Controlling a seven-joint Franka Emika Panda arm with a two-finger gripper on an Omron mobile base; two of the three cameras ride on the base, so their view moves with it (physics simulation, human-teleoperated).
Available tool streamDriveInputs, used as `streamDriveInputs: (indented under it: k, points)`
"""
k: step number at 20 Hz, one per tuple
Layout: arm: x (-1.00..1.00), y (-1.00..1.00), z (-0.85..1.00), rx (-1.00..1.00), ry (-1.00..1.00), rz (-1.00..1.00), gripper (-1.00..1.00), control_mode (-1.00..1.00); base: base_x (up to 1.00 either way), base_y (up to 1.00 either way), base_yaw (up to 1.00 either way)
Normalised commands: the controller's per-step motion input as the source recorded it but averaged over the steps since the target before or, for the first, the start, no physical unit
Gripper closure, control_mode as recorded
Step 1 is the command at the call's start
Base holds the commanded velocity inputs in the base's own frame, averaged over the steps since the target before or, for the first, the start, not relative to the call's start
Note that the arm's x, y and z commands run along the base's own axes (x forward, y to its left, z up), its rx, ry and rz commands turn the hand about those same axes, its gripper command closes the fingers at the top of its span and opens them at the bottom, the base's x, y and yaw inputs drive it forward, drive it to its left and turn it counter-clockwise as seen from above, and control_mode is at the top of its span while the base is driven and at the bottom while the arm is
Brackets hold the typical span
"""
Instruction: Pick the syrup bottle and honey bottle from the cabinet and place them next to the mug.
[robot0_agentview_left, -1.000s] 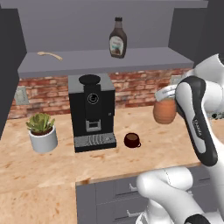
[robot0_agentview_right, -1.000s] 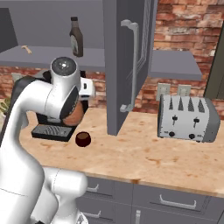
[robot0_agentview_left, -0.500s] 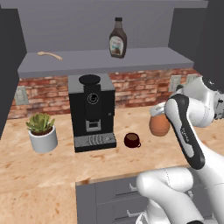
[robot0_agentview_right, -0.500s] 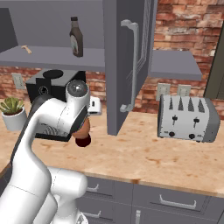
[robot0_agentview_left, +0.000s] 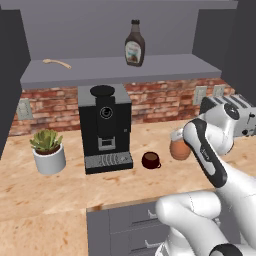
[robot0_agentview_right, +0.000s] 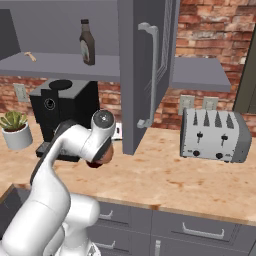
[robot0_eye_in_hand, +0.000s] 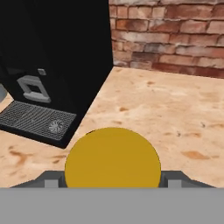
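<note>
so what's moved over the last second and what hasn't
The gripper has carried the honey bottle down and toward the mug, and it now sits low over the counter, to the mug's right. The grip is unchanged. The syrup bottle stays on the cabinet shelf, and the mug and coffee machine have not shifted.

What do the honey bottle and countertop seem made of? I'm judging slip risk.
Honey bottle: probably smooth plastic, judging by its orange-brown body and flat matte yellow lid. Countertop: looks like polished stone or laminate, tan with mottled rust veining.
</note>
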Motion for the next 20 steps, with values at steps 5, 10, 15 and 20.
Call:
streamDriveInputs:
  k: [5,10,15,20]
  points:
    - [0.40,-0.30,-0.08,0.00,0.02,0.10,1.00,-1.00,0.00,0.00,0.00]
    - [0.36,-0.05,-0.09,0.00,0.01,0.08,1.00,-1.00,0.00,0.00,0.00]
    - [0.19,0.00,-0.19,0.00,0.00,0.06,1.00,-1.00,0.00,0.00,0.00]
    - [0.12,0.00,-0.35,0.00,0.00,0.13,1.00,-1.00,0.00,0.00,0.00]
